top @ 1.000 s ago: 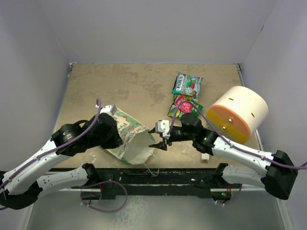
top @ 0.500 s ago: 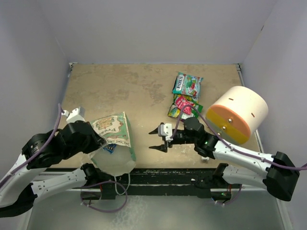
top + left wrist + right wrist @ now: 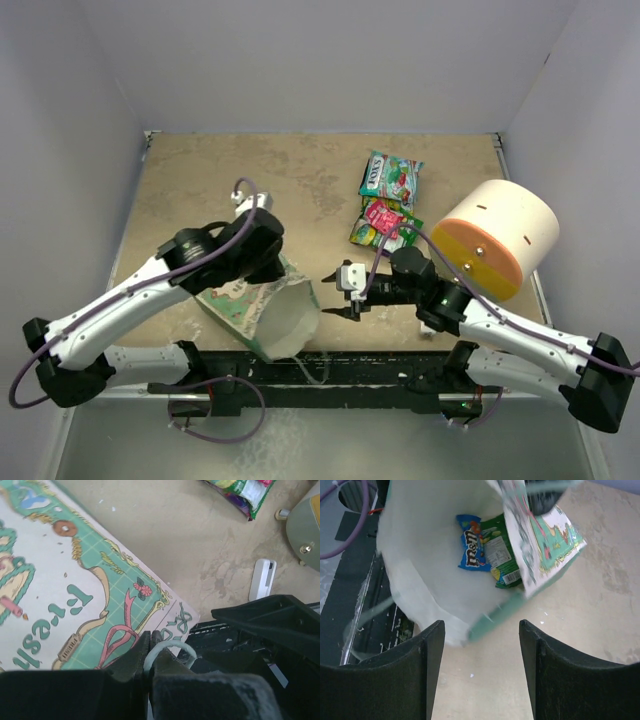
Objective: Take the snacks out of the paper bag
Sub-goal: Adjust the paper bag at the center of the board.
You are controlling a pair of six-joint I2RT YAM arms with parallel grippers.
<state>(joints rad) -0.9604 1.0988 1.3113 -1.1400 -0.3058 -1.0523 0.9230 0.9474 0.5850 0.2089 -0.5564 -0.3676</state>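
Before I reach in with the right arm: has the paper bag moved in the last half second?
Yes. The paper bag has swung right, toward the cream cylinder, and its mouth is now nearer the right gripper.

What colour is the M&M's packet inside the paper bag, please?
Blue packet; right wrist view shows it best.
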